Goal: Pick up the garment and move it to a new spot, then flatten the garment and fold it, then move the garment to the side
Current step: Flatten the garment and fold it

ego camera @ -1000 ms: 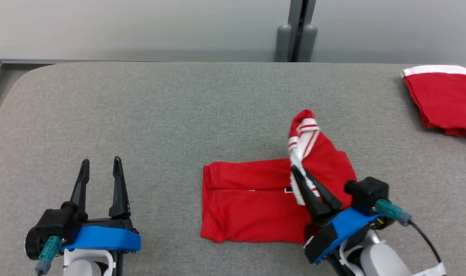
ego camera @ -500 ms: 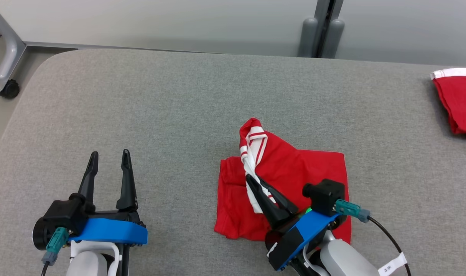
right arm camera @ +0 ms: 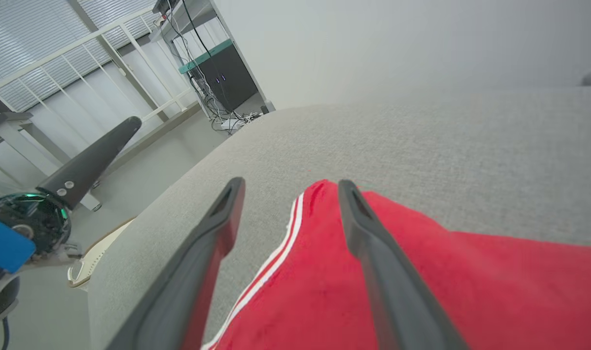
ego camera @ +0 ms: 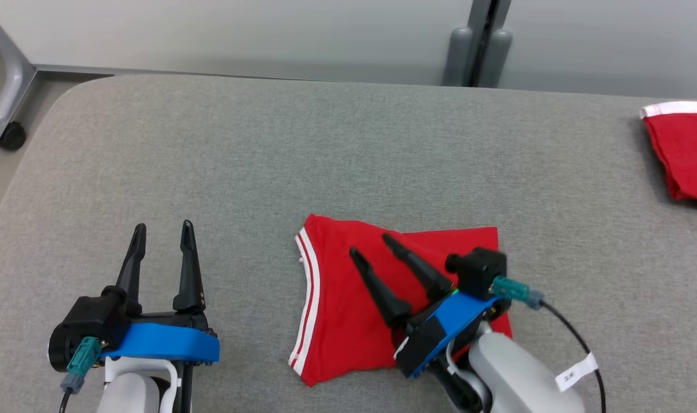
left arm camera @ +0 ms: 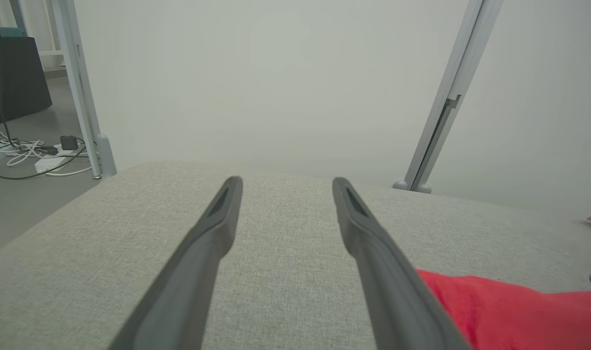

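The red garment (ego camera: 348, 298) with a white-striped hem lies folded on the grey table (ego camera: 325, 155), hem along its left edge. My right gripper (ego camera: 372, 245) hovers open over its middle, fingers pointing up and left, nothing between them. In the right wrist view the garment (right arm camera: 421, 287) spreads under the open right gripper (right arm camera: 289, 187), striped hem between the fingers. My left gripper (ego camera: 161, 228) stands open at the lower left, apart from the cloth. The left wrist view shows the left gripper (left arm camera: 285, 184) open over bare table, with the garment (left arm camera: 509, 311) at its lower right.
A second red garment with a white band (ego camera: 684, 149) lies at the table's far right edge. A grey post (ego camera: 474, 54) stands behind the table, and a wheeled frame leg (ego camera: 7, 135) is beyond its left corner. In the right wrist view the left gripper's finger (right arm camera: 91, 163) shows at left.
The right gripper has opened and let go of the striped hem, which now lies flat as the folded garment's left edge. The left arm has stayed put.
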You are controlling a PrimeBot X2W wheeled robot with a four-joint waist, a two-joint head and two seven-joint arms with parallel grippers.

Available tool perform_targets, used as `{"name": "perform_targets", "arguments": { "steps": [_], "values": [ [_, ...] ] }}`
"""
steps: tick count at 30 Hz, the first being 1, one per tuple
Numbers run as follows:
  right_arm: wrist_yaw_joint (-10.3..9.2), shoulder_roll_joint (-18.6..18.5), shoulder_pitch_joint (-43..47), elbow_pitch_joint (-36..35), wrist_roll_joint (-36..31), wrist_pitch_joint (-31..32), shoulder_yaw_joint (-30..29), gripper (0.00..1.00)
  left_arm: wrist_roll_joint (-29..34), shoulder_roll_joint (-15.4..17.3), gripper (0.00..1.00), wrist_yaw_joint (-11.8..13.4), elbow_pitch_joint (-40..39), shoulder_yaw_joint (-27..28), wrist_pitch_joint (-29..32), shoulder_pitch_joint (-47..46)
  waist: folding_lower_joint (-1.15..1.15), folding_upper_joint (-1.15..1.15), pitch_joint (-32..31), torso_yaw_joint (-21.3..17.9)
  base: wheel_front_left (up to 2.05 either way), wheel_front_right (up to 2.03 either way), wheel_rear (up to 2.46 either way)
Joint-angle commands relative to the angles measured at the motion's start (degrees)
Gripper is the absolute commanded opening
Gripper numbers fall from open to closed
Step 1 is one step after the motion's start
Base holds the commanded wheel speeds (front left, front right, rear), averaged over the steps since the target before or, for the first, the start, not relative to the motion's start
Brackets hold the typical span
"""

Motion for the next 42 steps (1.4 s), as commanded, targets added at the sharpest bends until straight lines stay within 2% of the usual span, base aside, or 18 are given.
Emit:
{"name": "perform_targets", "arguments": {
  "steps": [1, 5, 9, 14, 19, 32, 42],
  "values": [
    [0.01, -0.2, -1.4, 0.3, -0.6, -0.6, -1.1, 1.0, 0.2, 0.0, 1.0, -0.2, 0.0, 0.3, -0.1, 0.4, 0.0, 0.0, -0.6, -0.8, 0.0, 0.0, 0.0],
    [0.01, -0.2, -2.8, 1.4, -5.0, -1.5, -7.0, 1.0, 0.5, 0.4, 1.0, -0.2, 0.2, 0.8, -0.1, 1.0, 0.0, 0.0, -1.9, -2.4, 0.0, 0.0, 0.0],
    [0.01, -0.2, -1.7, 0.2, -11.5, -1.9, -15.5, 1.0, 0.6, 0.6, 1.0, -0.2, 0.1, 1.1, -0.1, 2.0, 0.0, 0.0, -3.1, -4.0, 0.0, 0.0, 0.0],
    [0.01, -0.2, 2.8, -5.2, -18.7, -1.9, -25.7, 1.0, 0.9, 0.9, 1.0, -0.2, 0.5, 2.4, -0.1, 2.6, 0.0, 0.0, -4.4, -5.8, 0.0, 0.0, 0.0],
    [0.01, -0.2, 8.3, -10.5, -23.6, -1.9, -32.3, 1.0, 1.8, 0.7, 1.0, 0.2, 0.6, 3.1, -0.1, 3.8, 0.0, 0.0, -5.8, -7.2, 0.0, 0.0, 0.0],
    [0.01, -0.2, 22.7, -21.5, -25.3, 1.9, -37.6, 1.0, 4.4, 0.8, 1.0, 1.1, -0.4, 2.8, -0.1, 7.0, 0.0, 0.0, -8.6, -7.0, 0.0, 0.0, 0.0],
    [0.01, -0.2, 27.9, -22.7, -25.4, 3.5, -40.4, 1.0, 5.3, 1.0, 1.0, 2.5, -3.9, 1.7, 1.8, 9.1, 0.0, 0.0, -9.8, -5.5, 0.0, 0.0, 0.0]
  ]
}}
